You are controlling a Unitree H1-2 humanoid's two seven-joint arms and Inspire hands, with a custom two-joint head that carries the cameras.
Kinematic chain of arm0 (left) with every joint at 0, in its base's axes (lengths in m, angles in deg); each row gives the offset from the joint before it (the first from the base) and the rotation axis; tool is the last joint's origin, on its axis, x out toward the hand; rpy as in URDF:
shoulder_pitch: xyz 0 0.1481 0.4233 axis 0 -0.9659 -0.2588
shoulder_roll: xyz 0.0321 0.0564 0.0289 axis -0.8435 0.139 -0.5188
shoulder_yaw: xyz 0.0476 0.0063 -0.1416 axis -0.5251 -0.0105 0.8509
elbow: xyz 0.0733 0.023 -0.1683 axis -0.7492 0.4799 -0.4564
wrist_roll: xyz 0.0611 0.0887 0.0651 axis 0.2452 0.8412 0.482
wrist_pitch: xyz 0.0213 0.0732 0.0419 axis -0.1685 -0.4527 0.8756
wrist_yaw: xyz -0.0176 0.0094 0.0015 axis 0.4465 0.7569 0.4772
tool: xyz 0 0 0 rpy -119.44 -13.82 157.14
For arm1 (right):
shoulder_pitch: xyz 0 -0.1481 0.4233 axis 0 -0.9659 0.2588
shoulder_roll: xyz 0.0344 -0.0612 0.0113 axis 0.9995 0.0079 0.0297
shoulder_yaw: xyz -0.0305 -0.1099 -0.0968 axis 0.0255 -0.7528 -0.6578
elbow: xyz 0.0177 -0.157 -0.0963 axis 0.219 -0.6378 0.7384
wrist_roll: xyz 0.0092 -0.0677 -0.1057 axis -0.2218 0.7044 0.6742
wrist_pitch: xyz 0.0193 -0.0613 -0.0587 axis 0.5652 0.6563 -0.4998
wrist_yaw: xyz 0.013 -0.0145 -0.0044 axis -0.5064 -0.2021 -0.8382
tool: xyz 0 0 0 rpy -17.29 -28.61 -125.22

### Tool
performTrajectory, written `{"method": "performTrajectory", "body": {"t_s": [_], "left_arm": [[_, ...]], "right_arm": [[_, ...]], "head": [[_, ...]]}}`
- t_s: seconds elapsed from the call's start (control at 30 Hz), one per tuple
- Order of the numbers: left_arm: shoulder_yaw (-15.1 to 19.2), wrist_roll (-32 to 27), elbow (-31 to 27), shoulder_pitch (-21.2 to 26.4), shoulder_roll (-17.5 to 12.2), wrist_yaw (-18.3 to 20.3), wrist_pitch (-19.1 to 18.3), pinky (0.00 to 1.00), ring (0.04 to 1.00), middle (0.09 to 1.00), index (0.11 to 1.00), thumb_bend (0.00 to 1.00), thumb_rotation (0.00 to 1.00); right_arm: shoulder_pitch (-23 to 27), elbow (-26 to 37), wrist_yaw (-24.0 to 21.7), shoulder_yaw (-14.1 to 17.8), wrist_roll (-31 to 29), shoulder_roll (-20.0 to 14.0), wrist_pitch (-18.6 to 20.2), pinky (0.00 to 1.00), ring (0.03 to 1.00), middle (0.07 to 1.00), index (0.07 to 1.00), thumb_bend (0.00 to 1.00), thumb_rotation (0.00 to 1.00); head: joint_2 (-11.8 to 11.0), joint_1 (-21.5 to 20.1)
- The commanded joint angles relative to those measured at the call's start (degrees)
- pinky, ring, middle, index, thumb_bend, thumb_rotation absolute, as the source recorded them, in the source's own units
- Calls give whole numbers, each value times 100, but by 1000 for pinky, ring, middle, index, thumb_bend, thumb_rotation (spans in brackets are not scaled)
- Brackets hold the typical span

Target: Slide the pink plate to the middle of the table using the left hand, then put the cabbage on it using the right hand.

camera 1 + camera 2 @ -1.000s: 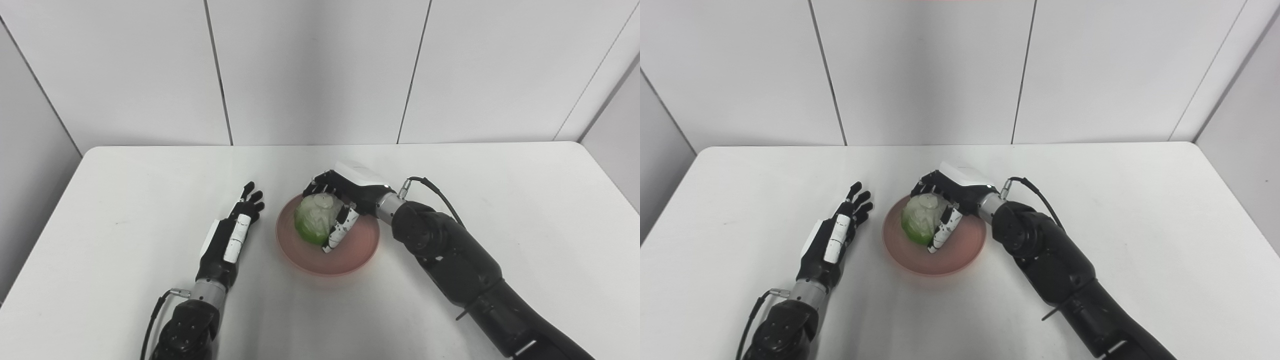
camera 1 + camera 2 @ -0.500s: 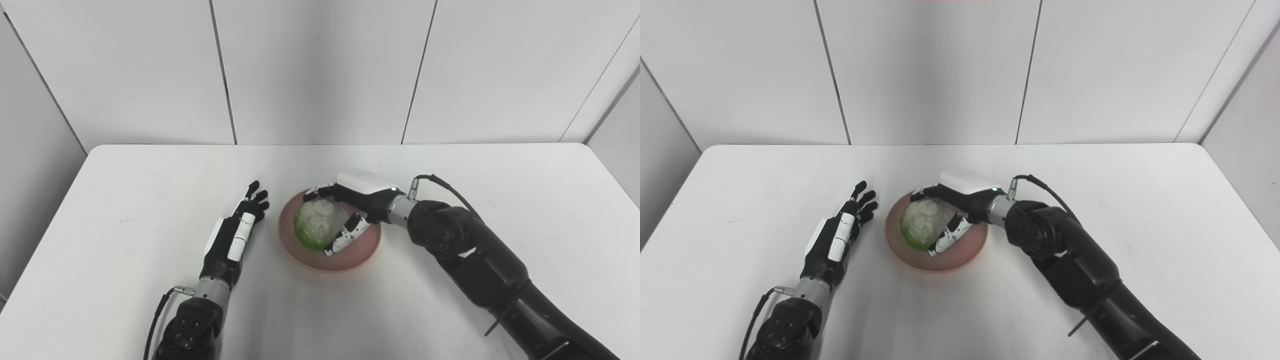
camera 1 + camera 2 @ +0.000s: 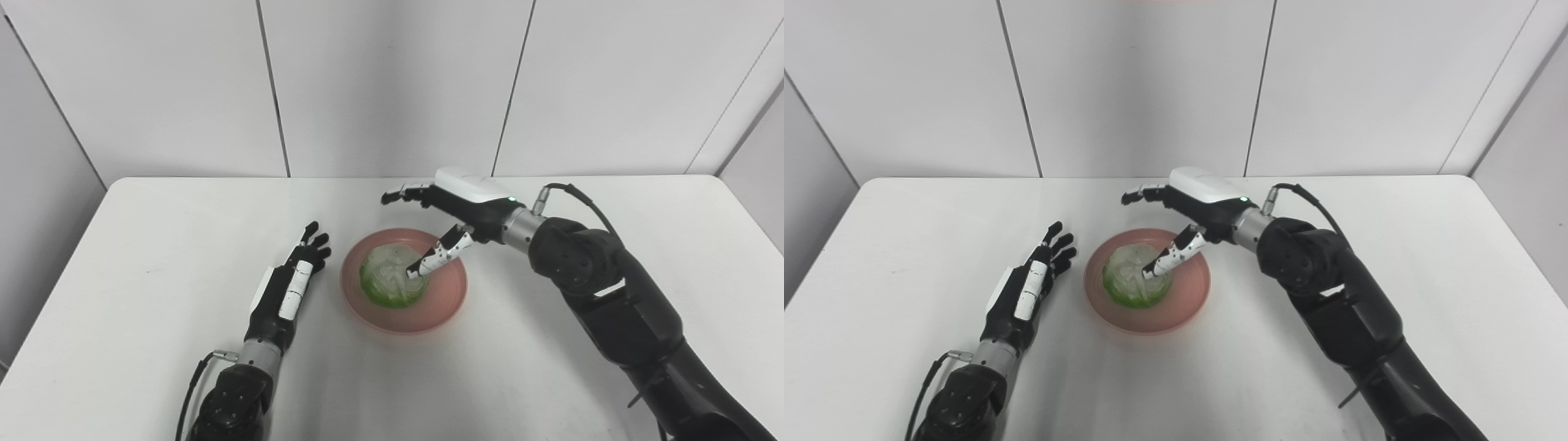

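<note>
Risk, cabbage: the cabbage (image 3: pixel 392 282) sits in the pink plate (image 3: pixel 446 301), a little left of the plate's centre. It is round and looks free to roll, so a brush from the right thumb, which hangs just above its right side, could tip it toward the left rim or off the plate.
Risk, plate: the plate looks light and lies flat on the surface (image 3: pixel 551 367). A downward knock on its far rim by the right robot hand could tilt it and shift it from the middle.
Risk, left side: the left fingertips lie near the plate's left rim, apart from it. A forward or rightward drift of that arm would push the plate.
Task state: the plate lies about mid-surface with the cabbage on it, so I judge both steps done and only a clean withdrawal left.
Right robot hand (image 3: pixel 450 211): raised above the far right rim of the plate, palm down, spread wide and holding nothing. Its fingers reach left over the far side of the plate, and the thumb points down and left toward the cabbage. Whether the thumb tip touches the leaves cannot be told.
Right arm: comes in from the near right, elbow bent, wrist well above the surface.
Left robot hand (image 3: pixel 293 278): flat on the surface left of the plate, fingers extended and slightly apart, empty, pointing far and a little right.
</note>
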Motion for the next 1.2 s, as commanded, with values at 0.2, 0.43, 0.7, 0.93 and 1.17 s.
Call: {"method": "performTrajectory", "body": {"t_s": [0.2, 0.43, 0.7, 0.93, 1.17], "left_arm": [[-231, -44, 270, -240, 68, 378, -464, 911, 923, 944, 949, 819, 1000], [-258, -151, 217, -262, -39, 538, -537, 953, 952, 967, 973, 815, 1000], [-222, -141, 197, -307, -61, 553, -470, 957, 961, 968, 975, 822, 1000], [-148, -130, 269, -310, 4, 450, -295, 963, 966, 977, 993, 832, 1000], [-53, 137, 258, -405, 163, 35, 231, 925, 951, 960, 962, 813, 1000]], "right_arm": [[19, 288, 752, 844, -689, 325, 159, 811, 885, 897, 889, 1000, 511], [-697, 109, 1218, 1303, -1052, 587, 519, 855, 933, 967, 995, 864, 907], [-1236, -250, 1794, 1839, -1930, 1095, 159, 929, 998, 1000, 1000, 773, 1000], [-1382, -513, 2377, 2168, -2430, 1371, -593, 997, 1000, 1000, 999, 489, 1000], [-1766, -670, 2577, 2177, -2660, 1519, -781, 997, 992, 991, 987, 415, 1000]], "head": [[-54, 5], [-66, -30], [-116, -75], [-155, -54], [-191, 39]]}}
